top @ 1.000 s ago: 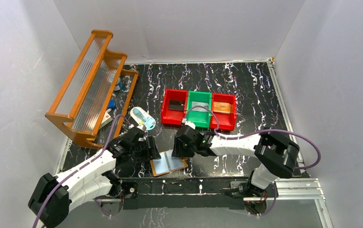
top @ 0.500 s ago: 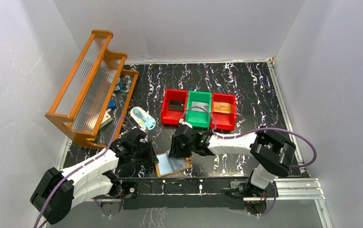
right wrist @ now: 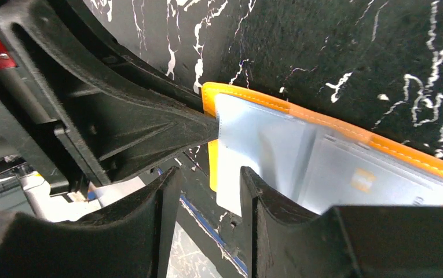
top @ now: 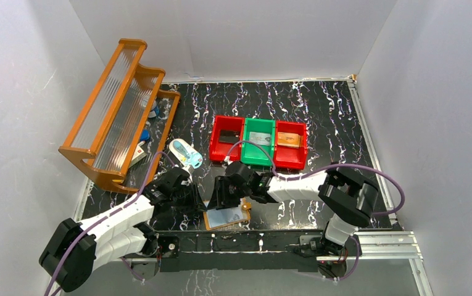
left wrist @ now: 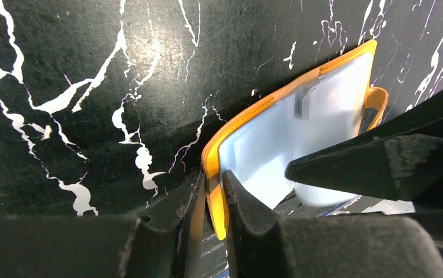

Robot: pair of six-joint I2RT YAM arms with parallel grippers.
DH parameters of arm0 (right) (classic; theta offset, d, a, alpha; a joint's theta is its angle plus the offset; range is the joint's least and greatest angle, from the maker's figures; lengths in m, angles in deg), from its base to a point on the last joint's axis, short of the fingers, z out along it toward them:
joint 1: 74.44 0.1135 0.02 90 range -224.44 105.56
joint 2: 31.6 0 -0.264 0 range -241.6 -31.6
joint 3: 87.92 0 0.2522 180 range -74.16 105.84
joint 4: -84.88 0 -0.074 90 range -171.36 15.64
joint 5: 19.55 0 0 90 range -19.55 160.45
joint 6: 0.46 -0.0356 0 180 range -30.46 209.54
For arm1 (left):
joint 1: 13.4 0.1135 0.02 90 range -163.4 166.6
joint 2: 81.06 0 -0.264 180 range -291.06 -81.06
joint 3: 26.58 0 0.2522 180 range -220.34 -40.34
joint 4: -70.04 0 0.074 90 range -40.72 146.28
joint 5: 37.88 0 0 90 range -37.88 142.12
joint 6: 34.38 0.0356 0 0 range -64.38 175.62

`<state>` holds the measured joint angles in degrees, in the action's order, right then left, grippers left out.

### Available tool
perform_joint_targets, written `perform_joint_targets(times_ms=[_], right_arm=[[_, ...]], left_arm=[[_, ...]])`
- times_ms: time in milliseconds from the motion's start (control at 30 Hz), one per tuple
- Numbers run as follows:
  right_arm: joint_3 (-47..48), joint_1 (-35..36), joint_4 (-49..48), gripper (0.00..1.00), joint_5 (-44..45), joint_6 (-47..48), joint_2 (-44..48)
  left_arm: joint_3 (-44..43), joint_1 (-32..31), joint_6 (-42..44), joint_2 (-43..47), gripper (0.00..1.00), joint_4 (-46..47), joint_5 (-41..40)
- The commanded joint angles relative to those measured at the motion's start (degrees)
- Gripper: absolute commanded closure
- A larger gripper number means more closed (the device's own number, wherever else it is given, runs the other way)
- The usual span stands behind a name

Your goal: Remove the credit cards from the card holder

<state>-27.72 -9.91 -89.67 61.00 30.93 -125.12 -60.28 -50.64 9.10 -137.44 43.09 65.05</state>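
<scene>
The orange card holder (top: 228, 217) lies at the table's near edge, partly lifted. My left gripper (top: 200, 202) is shut on its left orange edge, as the left wrist view (left wrist: 214, 184) shows. Pale blue-grey plastic card (left wrist: 265, 152) sleeves fill the open holder. In the right wrist view a sleeve (right wrist: 265, 145) sticks out a little past the holder's orange rim (right wrist: 248, 95). My right gripper (right wrist: 210, 176) is open, with the sleeve's protruding corner between its jaws. In the top view the right gripper (top: 219, 196) sits over the holder's left end, close to the left gripper.
Two red bins and one green bin (top: 258, 147) stand in a row behind the grippers. An orange wooden rack (top: 119, 111) stands at the left. A pale blue-and-white oval item (top: 186, 154) lies beside it. The metal rail (top: 270, 242) runs along the near edge.
My right gripper has moved left across the holder to its left end. The holder has shifted slightly to the right. The left gripper has closed on it.
</scene>
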Motion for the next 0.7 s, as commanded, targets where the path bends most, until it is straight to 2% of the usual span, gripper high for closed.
perform_joint_targets(times_ms=[0,167,300,400,533,667], right_arm=[[2.40,0.24,-4.47,0.49,-5.50,-0.44,-3.15],[2.24,0.22,-5.86,0.47,-7.09,-1.00,-4.27],[1.86,0.33,-6.29,0.46,-7.11,-0.14,-1.79],[1.34,0.28,-0.57,0.45,-0.99,1.22,2.82],[2.02,0.24,11.77,0.42,10.14,1.95,8.40],[1.76,0.24,19.82,0.37,16.44,0.85,10.67]], left_arm=[[0.43,-0.13,-0.10,1.46,0.85,-0.03,0.86],[0.43,-0.13,-0.61,3.12,0.86,-1.16,-0.29],[0.61,-0.14,-1.01,4.37,0.85,-1.49,-0.71],[0.61,-0.14,-1.03,4.47,0.84,-1.36,-0.63],[0.70,-0.12,-0.77,4.32,0.84,-1.02,-0.01],[0.54,-0.16,-0.59,4.22,0.84,-0.79,0.51]])
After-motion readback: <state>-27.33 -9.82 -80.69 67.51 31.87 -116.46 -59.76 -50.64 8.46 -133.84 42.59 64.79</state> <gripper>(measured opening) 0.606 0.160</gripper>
